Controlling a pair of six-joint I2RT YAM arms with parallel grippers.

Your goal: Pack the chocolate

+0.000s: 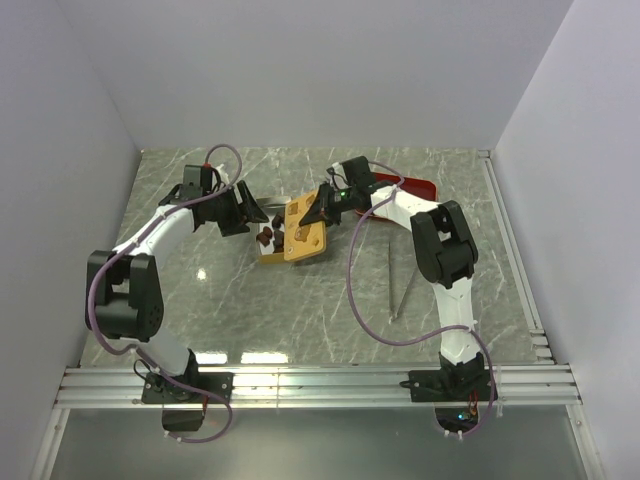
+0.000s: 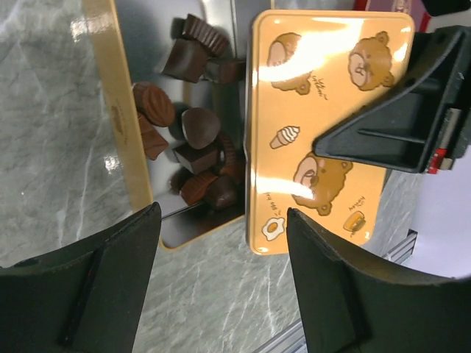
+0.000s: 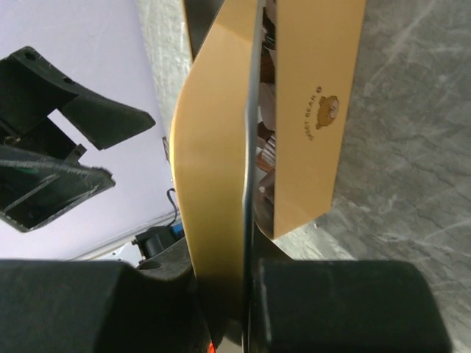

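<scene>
Chocolate, a handful of small dark-brown and reddish-brown lumps [image 2: 195, 140], lay inside the gold rectangular metal tin [image 2: 118, 110], near the middle of the grey marble table [image 1: 300, 320]. The right gripper [image 3: 250, 294] was closed on one thin edge of the yellow rectangular lid with printed bears [image 2: 331, 95] and held it over one long side of the tin; whether the lid touched the rim there, I could not tell. The left gripper [image 2: 221, 217] hovered with its jaws wide apart and held nothing, both fingers at the tin's left long side.

In my judgement, the main danger was a crooked closing: the lid was gripped only at its edge, so it could turn in the fingers, catch on the rim and push the tin away, because nothing held the tin in place. Some lumps were piled up and could be pressed, or could stop the lid from seating. The open left fingers stood close to the tin's corner and could block the lid.

The uncovered side of the tin faced the left arm. The red rectangular tray [image 1: 410, 187] lay well apart behind the right arm, and the thin metal tongs [image 1: 400, 285] well apart on the right
</scene>
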